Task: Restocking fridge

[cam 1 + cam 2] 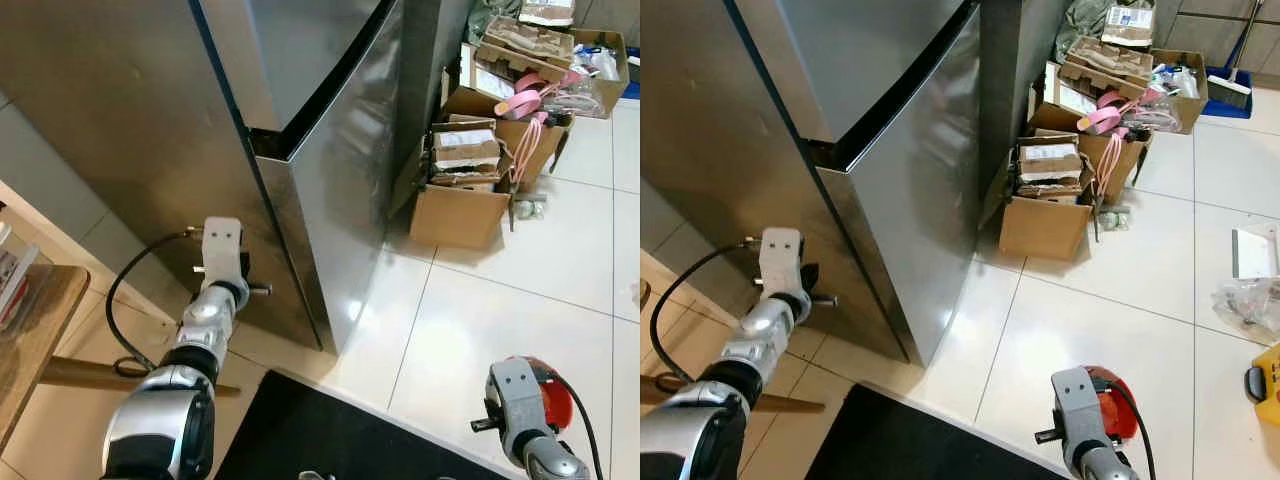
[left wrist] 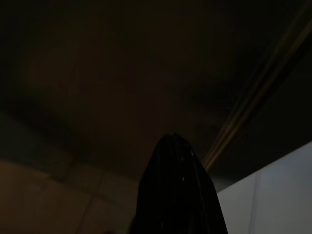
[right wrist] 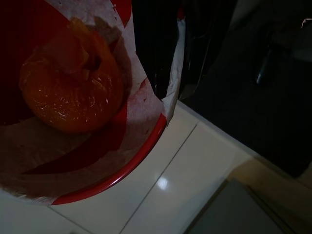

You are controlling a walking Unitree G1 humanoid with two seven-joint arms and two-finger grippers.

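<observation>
Several boxes point(image 1: 470, 170) beside fridge point(image 1: 330, 170).

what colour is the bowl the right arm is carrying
Red, lined with white paper and holding something orange in plastic wrap; the bowl shows best in the right wrist view.

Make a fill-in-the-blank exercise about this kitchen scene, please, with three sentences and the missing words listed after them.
1. The fridge doors are both ____.
2. The left tool is raised toward the fridge's ____ door.
3. The red-rimmed bowl at the right tool holds something wrapped in clear plastic, of ____ colour.

Missing words: closed; lower; orange
</observation>
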